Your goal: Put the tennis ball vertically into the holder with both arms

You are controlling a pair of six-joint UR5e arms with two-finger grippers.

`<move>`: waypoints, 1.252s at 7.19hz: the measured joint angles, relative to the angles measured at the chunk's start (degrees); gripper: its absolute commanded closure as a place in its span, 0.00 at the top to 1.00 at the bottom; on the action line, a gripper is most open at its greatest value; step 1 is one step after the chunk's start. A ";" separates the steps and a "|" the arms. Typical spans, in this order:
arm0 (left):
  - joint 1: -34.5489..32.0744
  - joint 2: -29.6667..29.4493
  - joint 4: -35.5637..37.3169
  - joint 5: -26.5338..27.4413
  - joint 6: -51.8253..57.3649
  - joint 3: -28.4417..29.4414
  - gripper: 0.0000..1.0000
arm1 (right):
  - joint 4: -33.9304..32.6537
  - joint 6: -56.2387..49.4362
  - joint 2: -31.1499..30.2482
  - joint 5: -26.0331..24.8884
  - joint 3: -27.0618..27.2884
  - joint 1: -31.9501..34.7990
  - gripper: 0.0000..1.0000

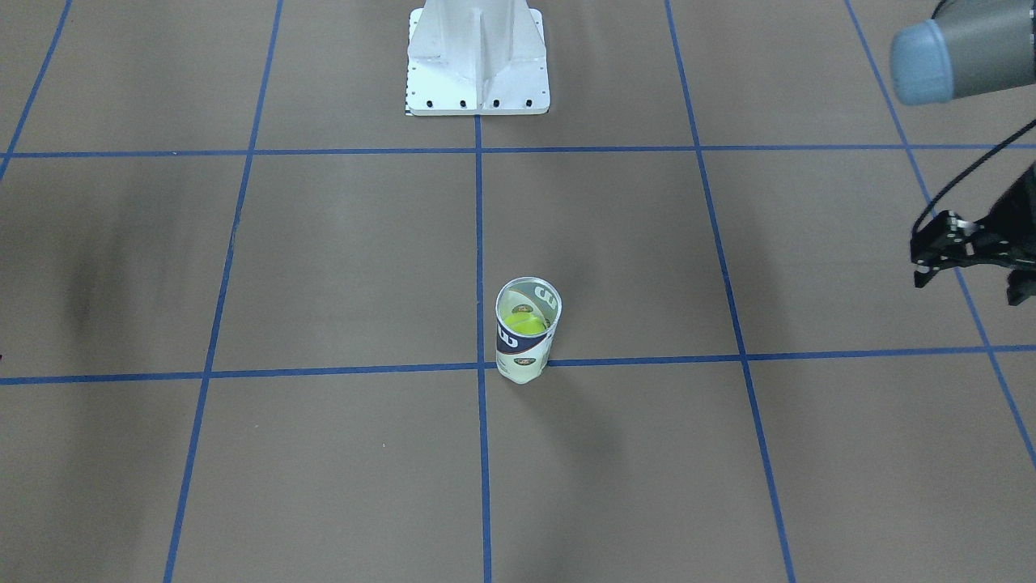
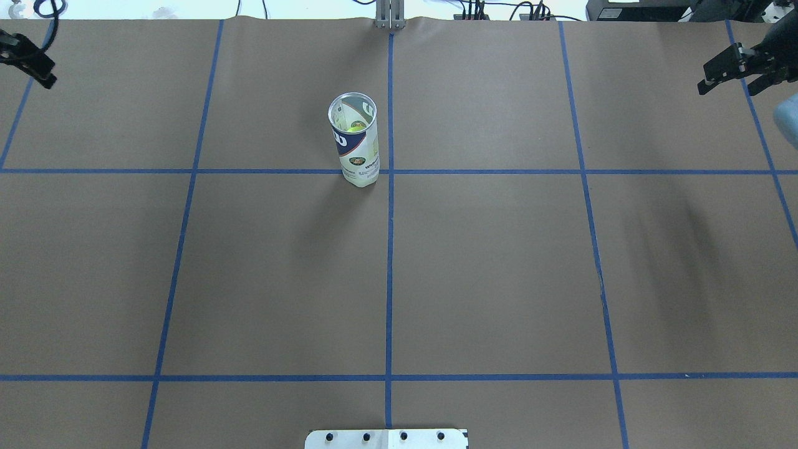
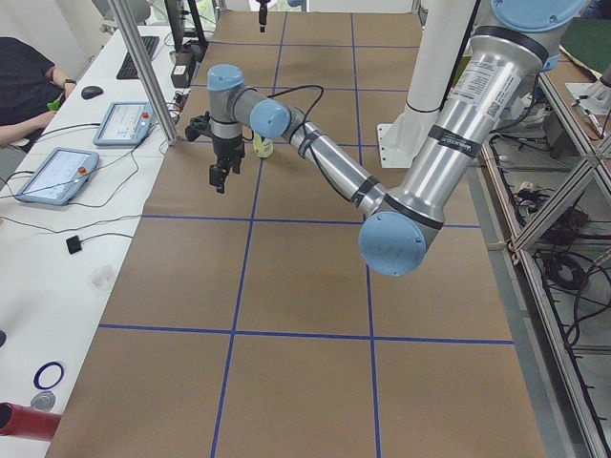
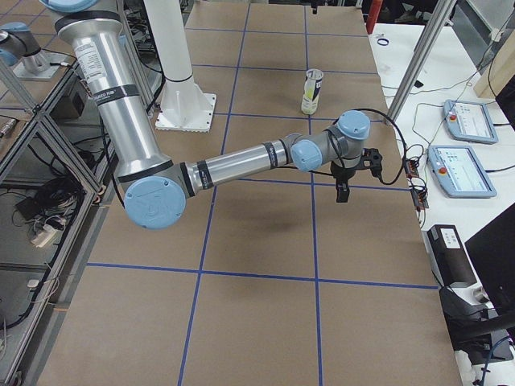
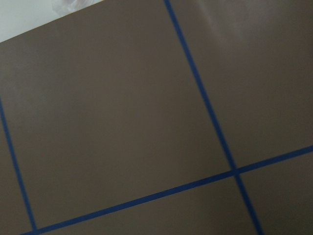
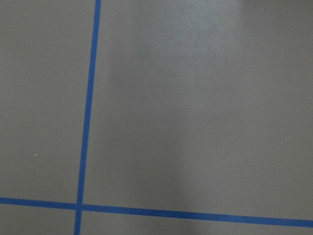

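Note:
The holder (image 1: 524,344) stands upright near the table's centre line, a clear tube with a white and navy label and an open top. A yellow-green tennis ball (image 1: 523,324) lies inside it, also seen through the mouth of the holder (image 2: 355,149) from overhead. My left gripper (image 1: 967,287) hangs open and empty far off to the robot's left of the tube. My right gripper (image 2: 726,87) is open and empty at the far right corner. Both wrist views show brown paper and blue tape lines.
The white pedestal base (image 1: 477,73) stands at the robot's side of the table. Blue tape divides the brown table (image 2: 499,262) into squares. A person (image 3: 21,76) sits at a side desk with tablets (image 3: 57,174).

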 measured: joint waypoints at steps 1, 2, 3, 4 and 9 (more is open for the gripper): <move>-2.46 2.46 -0.07 -0.41 2.63 1.89 1.00 | 0.02 -4.71 -2.34 -0.52 0.14 1.69 0.99; -4.43 4.50 -0.12 -0.86 3.55 3.05 1.00 | -0.36 -11.66 -4.98 -0.32 0.04 4.51 0.99; -5.89 6.06 -0.07 -2.23 4.04 4.35 1.00 | -0.64 -17.00 -7.87 0.39 -0.07 7.57 0.99; -6.86 7.55 -0.17 -4.04 5.72 5.87 1.00 | -0.55 -20.08 -10.81 1.99 0.00 10.12 0.99; -14.45 12.77 -0.28 -11.28 14.06 9.98 1.00 | -0.28 -23.16 -15.15 5.88 0.45 13.24 0.99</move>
